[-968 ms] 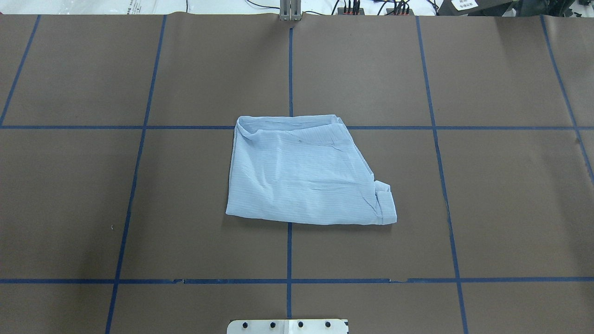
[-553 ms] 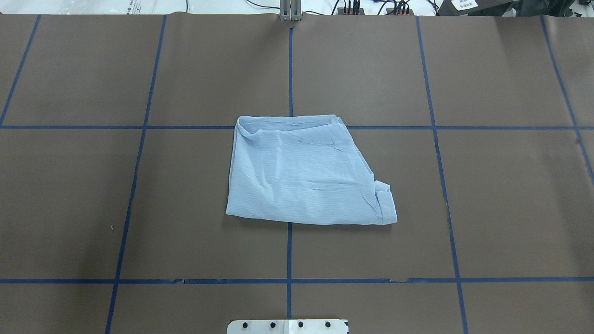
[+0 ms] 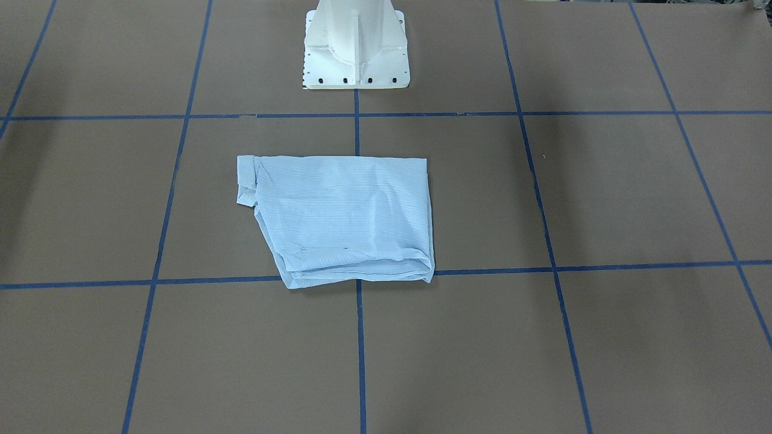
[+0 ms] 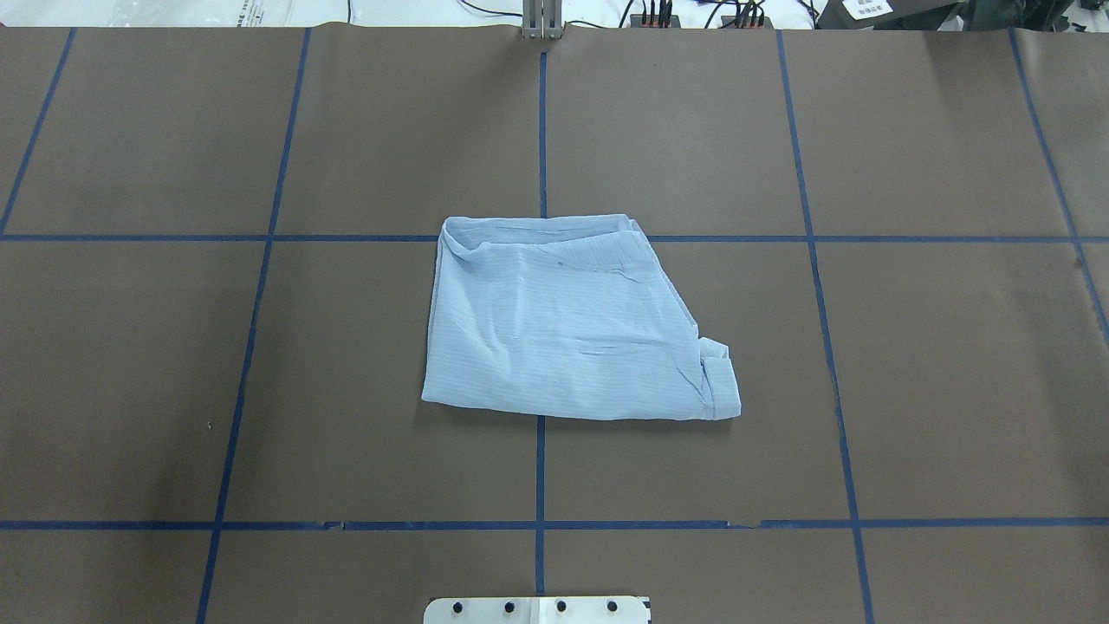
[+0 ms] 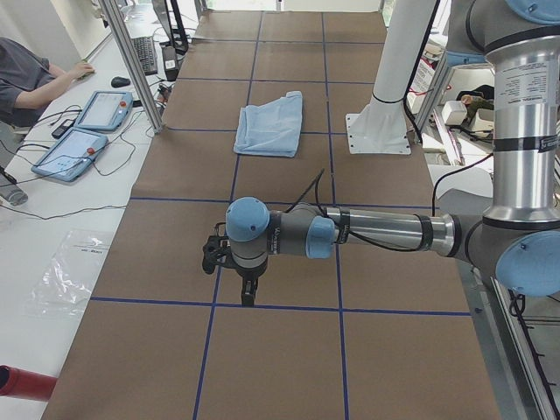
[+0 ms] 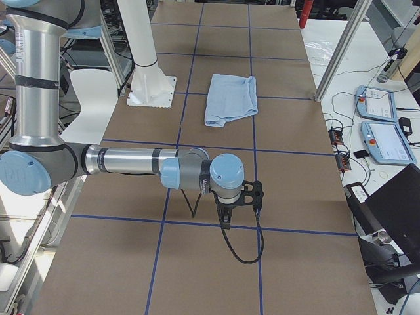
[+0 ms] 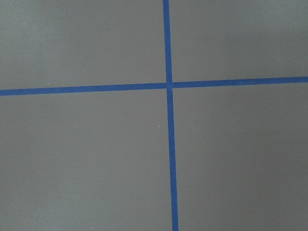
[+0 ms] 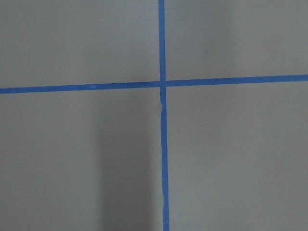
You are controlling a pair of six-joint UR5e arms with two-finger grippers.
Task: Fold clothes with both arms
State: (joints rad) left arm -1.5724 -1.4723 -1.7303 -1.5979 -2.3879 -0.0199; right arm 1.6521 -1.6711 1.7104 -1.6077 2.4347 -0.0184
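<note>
At table centre, one folded shirt; two arms aside, jaws' state unclear.

Two strips of blue tape cross on a grey-brown table cover. The crossing sits a little above the middle of the view. One strip runs from top edge to bottom edge. The other runs side to side, rising slightly toward the right. Just below the crossing, the upright strip has a small pale nick. Below and left of the crossing, a soft dark shadow lies on the cover.
</note>
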